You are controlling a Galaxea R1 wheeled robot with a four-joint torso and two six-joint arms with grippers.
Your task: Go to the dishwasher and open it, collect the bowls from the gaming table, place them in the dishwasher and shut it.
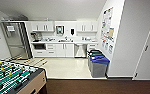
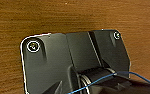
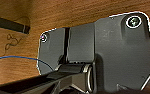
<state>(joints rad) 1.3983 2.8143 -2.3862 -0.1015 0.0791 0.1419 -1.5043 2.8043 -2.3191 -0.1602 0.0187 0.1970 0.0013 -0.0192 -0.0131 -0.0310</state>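
Closest to you, both wrist views look down on the brown floor [image 2: 73, 17]. You cannot tell from them if the fingers on either arm are released or clenched, so don't trust that they are ready to grab.

Next, at your left front, is the foosball table [image 1: 14, 78] with its green field and rods. Its corner sticks out near your path. If you turn too soon or drift left, your base could bump that corner.

Past it, the brown floor ends and the pale kitchen floor [image 1: 66, 67] begins. The line where they meet might jolt the wheels if you cross it fast.

On the right of the pale floor stand three bins, one with a blue lid [image 1: 99, 65], one with a green lid [image 1: 94, 53] just behind it and one with a black lid at the back. They sit close to the wall and make the way narrower. Swing wide to the right and you could knock them.

Far back, under the desk [image 1: 66, 42] with the sink, is a grey panel between the white cabinet doors [image 1: 65, 50]. That looks like the dishwasher [image 1: 80, 50], with its door up. It is small from here, so you could aim at the wrong door. No bowls show yet.
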